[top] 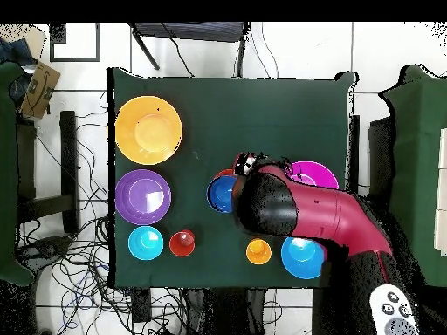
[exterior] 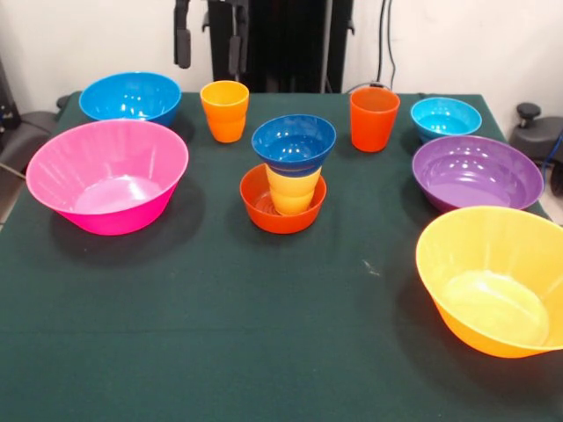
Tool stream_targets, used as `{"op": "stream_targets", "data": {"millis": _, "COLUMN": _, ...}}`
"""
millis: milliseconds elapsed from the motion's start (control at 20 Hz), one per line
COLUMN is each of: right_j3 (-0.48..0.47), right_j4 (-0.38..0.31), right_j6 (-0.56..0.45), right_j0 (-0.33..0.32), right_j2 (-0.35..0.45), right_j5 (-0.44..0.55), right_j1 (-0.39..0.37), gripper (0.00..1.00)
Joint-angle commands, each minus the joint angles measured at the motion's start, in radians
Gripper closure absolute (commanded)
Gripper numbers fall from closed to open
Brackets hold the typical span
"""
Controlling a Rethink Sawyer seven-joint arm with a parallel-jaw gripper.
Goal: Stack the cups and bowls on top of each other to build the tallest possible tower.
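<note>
Standing mid-counter right now: the tower (exterior: 288, 180), three pieces high. Base is the small glossy orange-red plastic bowl (exterior: 282, 211), w/ the yellow plastic cup (exterior: 293, 191) sitting upright inside it, and the small dark blue plastic bowl (exterior: 294, 143) perched on the cup's rim, mouth up, looking level.

Front view, moving outward. Light orange plastic cup (exterior: 225, 111) stands alone behind and left of the tower, apart from it. Darker red-orange plastic cup (exterior: 374, 119) stands behind and right, also alone. Just right of that cup is the small cyan plastic bowl (exterior: 445, 118), and near it toward the camera the medium purple plastic bowl (exterior: 476, 172). Big yellow-orange plastic bowl (exterior: 493, 280) sits at the near right, by the counter edge. Left side: big pink plastic bowl (exterior: 107, 174), and behind it the medium blue plastic bowl (exterior: 130, 96) at the far left corner. All bowls mouth up, none touching another that I can see.

Dark green cloth-covered counter (exterior: 264, 343) carries the lot.

Robot: black fingers (exterior: 208, 44) hang at the top edge of the front view, well above the counter, spread apart w/ nothing between them. Overhead, the red and black arm (top: 314, 214) reaches across the counter and covers part of the tower; most of the dark blue bowl shows beside it.
</note>
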Motion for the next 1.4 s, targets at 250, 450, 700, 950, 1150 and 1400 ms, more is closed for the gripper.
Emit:
{"op": "stream_targets", "data": {"millis": 250, "right_j3": 0.027, "right_j4": -0.14, "right_j6": -0.162, "right_j0": -0.026, "right_j2": 0.114, "right_j5": 0.078, "right_j1": 0.089, "gripper": 0.0}}
{"op": "stream_targets", "data": {"millis": 450, "right_j3": 0.025, "right_j4": -0.159, "right_j6": -0.178, "right_j0": -0.065, "right_j2": 0.135, "right_j5": 0.074, "right_j1": 0.104, "gripper": 0.0}}
{"op": "stream_targets", "data": {"millis": 700, "right_j3": 0.01, "right_j4": -0.189, "right_j6": -0.183, "right_j0": -0.101, "right_j2": 0.156, "right_j5": 0.064, "right_j1": 0.131, "gripper": 0.0}}
{"op": "stream_targets", "data": {"millis": 950, "right_j3": 0.001, "right_j4": -0.231, "right_j6": -0.137, "right_j0": -0.103, "right_j2": 0.133, "right_j5": 0.044, "right_j1": 0.163, "gripper": 0.0}}
{"op": "stream_targets", "data": {"millis": 1150, "right_j3": -0.023, "right_j4": -0.274, "right_j6": -0.073, "right_j0": -0.068, "right_j2": 0.068, "right_j5": 0.048, "right_j1": 0.195, "gripper": 0.0}}
{"op": "stream_targets", "data": {"millis": 1400, "right_j3": -0.031, "right_j4": -0.29, "right_j6": -0.043, "right_j0": -0.045, "right_j2": 0.009, "right_j5": 0.128, "right_j1": 0.187, "gripper": 0.0}}
